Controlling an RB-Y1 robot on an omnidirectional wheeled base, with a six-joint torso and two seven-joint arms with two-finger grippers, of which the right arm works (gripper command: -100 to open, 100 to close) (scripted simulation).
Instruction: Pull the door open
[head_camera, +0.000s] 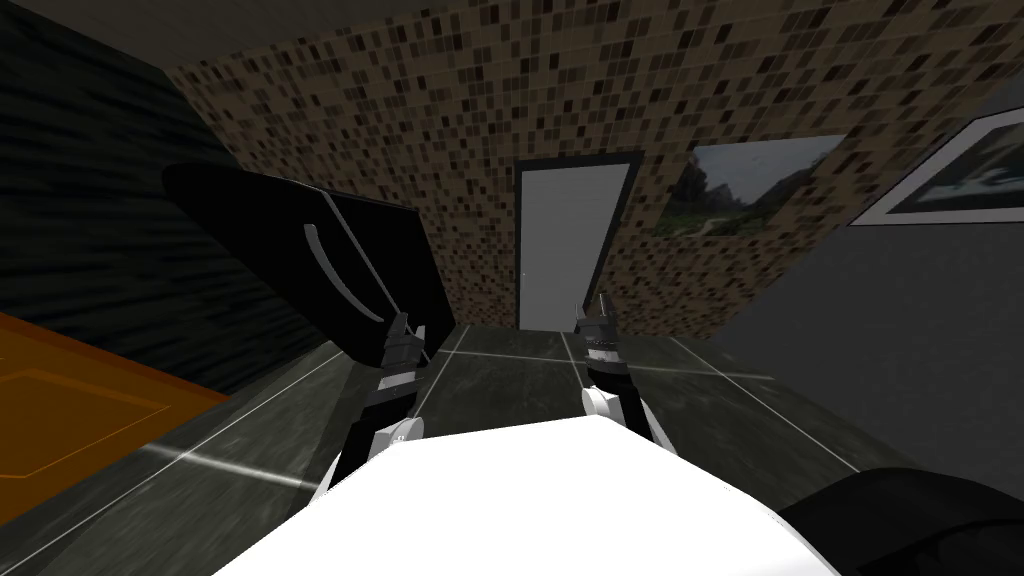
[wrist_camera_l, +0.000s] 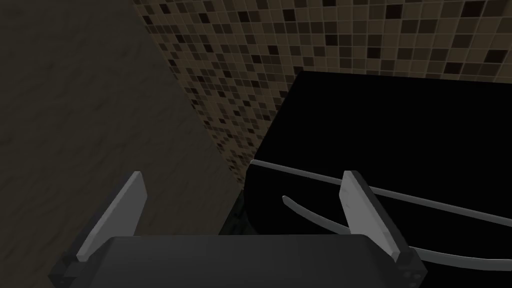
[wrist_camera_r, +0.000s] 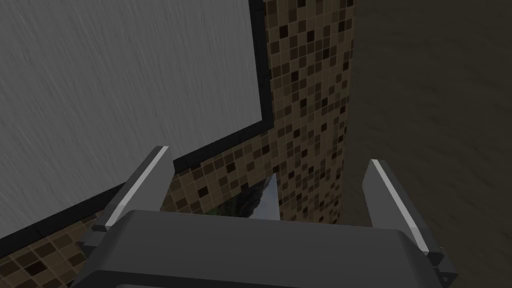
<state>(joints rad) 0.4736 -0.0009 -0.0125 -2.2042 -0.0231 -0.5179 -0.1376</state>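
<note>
head view shows pale grey door (head_camera: 565, 245) in dark frame (head_camera: 575, 160).

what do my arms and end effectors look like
The left end effector and right end effector match: a dark grey box carrying two thin, light grey, blade-like fingers with slanted tips. In the head view the left arm and right arm are black near the wrist, with white joints lower down. No cables or markings visible.
</note>
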